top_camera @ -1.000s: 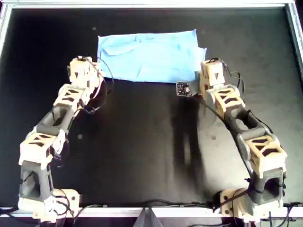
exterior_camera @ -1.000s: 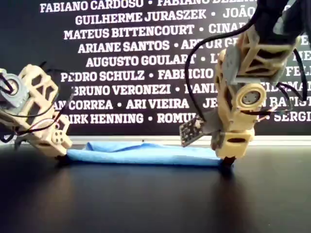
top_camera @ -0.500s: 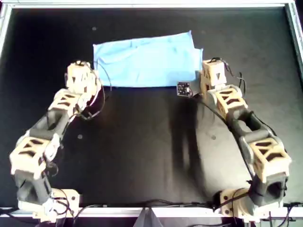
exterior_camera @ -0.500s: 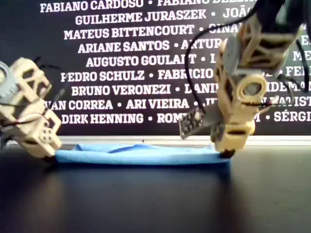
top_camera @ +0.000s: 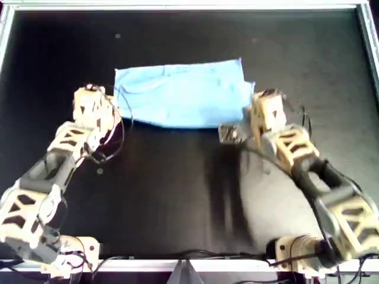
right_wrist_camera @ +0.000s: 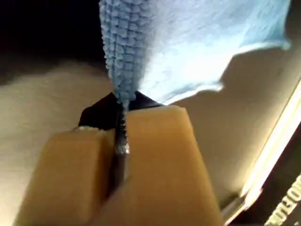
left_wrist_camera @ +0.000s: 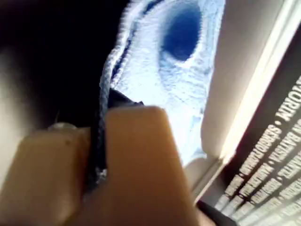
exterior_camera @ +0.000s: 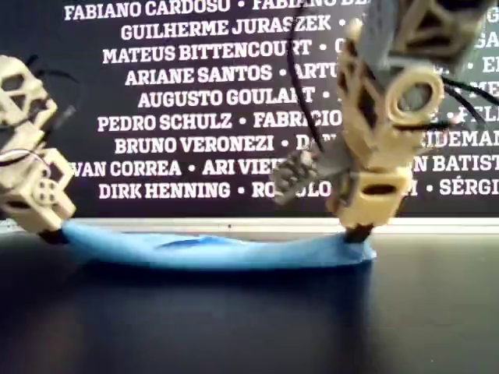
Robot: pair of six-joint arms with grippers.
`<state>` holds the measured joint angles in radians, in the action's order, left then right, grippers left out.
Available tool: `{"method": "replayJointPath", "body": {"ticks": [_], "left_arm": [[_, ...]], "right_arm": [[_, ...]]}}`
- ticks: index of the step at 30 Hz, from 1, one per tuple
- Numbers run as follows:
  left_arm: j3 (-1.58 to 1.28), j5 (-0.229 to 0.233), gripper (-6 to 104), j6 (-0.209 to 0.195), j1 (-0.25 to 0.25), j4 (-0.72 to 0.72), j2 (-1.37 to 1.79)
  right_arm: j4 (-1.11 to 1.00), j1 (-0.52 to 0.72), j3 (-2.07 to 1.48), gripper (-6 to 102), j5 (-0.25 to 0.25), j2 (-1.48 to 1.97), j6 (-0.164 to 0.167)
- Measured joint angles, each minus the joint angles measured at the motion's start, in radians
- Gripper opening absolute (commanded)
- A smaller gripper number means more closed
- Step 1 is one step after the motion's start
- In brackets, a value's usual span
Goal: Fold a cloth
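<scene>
The light-blue cloth [top_camera: 183, 94] lies folded into a wide strip across the far middle of the black table. It also shows in the exterior view [exterior_camera: 226, 251]. My first gripper [top_camera: 109, 100] is shut on the cloth's end at the overhead view's left and holds it slightly raised [exterior_camera: 56, 232]. The first wrist view shows its jaws [left_wrist_camera: 104, 110] clamped on the cloth edge [left_wrist_camera: 174, 70]. My second gripper [top_camera: 256, 106] is shut on the end at the overhead view's right, low by the table [exterior_camera: 357, 232]. The second wrist view shows its jaws [right_wrist_camera: 121, 110] pinching the cloth [right_wrist_camera: 188, 42].
The black table has a metal frame [top_camera: 177, 6] along its far edge. A dark banner with white names [exterior_camera: 195, 101] stands behind it. A small camera board [top_camera: 228, 133] juts from the second arm's wrist. Loose cables hang along both arms.
Both arms have pulled back toward their bases, dragging the cloth with them. The first gripper's end of the cloth has risen off the table and moved toward the exterior view's left.
</scene>
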<state>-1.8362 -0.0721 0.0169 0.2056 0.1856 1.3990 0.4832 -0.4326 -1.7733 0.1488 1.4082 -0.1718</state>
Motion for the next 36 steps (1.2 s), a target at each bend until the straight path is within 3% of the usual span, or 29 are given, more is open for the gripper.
{"method": "replayJointPath", "body": {"ticks": [18, 28, 31, 36], "left_arm": [[-0.54, -0.003, -1, -0.003, 0.003, 0.0, 0.483], [-0.709, -0.003, -1, -0.003, 0.057, 0.0, 0.627], [-0.712, -0.003, 5, -0.003, 0.086, 0.0, 0.629], [-0.712, 0.0, 32, -0.003, 0.097, 0.0, 0.629]], "right_arm": [[0.0, -0.06, -0.411, -1, -0.014, 0.334, 0.0], [0.0, -0.06, -0.497, 1, -0.014, 0.428, 0.0], [0.0, -0.06, -0.497, 10, -0.006, 0.428, 0.0], [0.0, -0.086, -0.499, 31, 0.0, 0.428, 0.0]]}}
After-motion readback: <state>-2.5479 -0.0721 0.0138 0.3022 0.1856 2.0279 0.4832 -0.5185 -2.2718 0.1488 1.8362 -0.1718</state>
